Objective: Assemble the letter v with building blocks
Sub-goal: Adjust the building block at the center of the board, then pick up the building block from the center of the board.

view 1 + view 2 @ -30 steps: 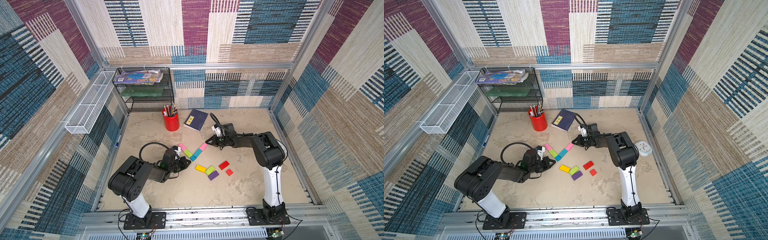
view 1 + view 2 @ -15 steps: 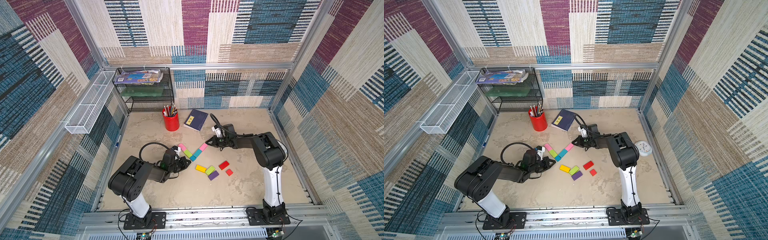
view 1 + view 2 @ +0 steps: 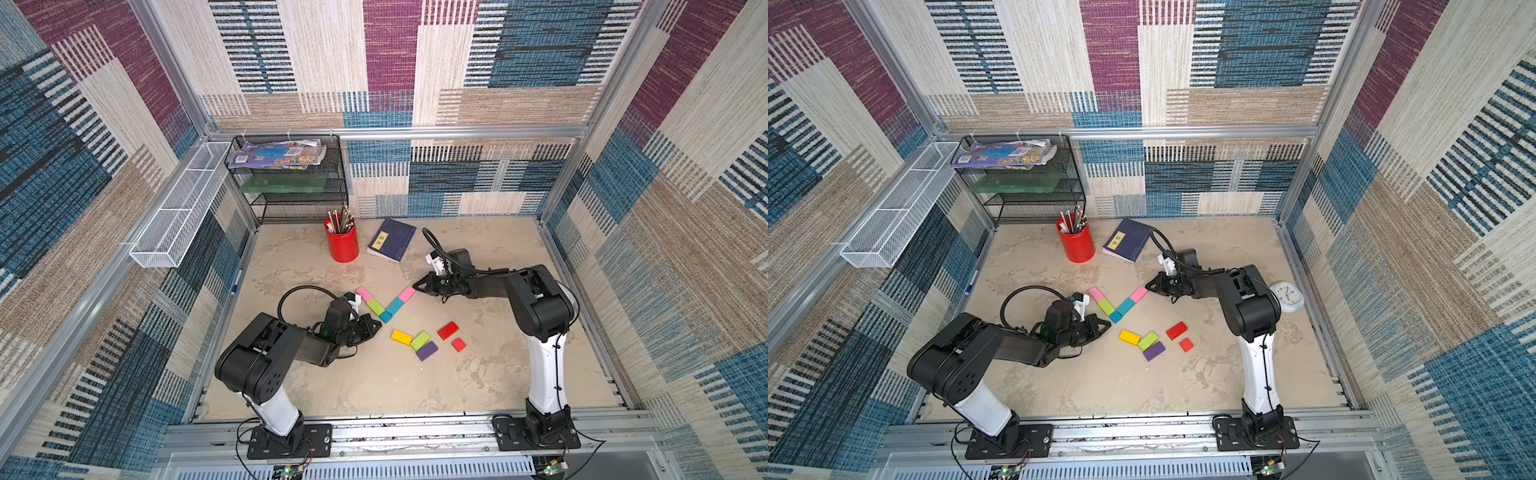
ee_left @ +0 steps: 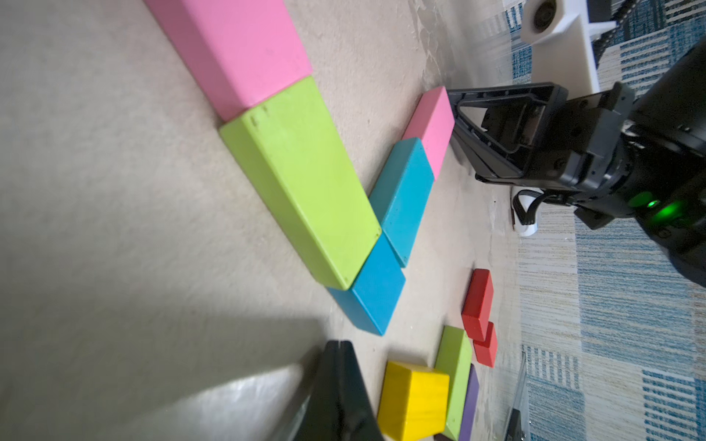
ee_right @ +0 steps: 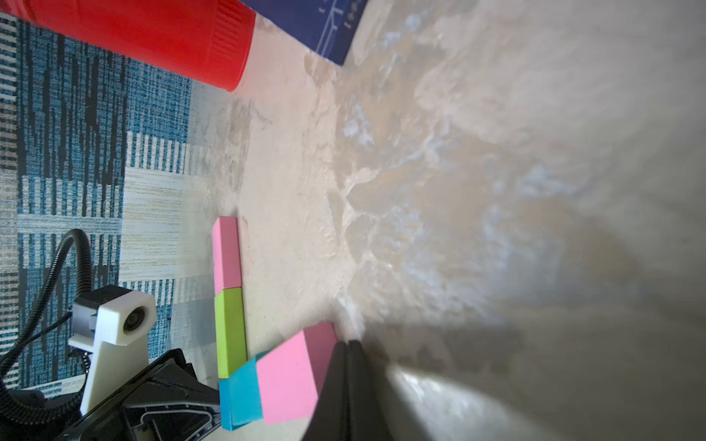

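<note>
A top view shows a white clock (image 3: 1285,296) at the tabletop's (image 3: 1142,386) right edge; in a top view the right arm (image 3: 536,307) covers that spot. The right wrist view shows the right fingers (image 5: 342,366) pressed together and empty, at the outer end of the V's (image 3: 395,306) pink block (image 5: 286,382); contact cannot be told. The left fingers (image 4: 336,385), also closed and empty, lie near the teal square (image 4: 376,294) at the V's tip, apart from it. Five loose blocks (image 3: 427,351) lie beside the V.
</note>
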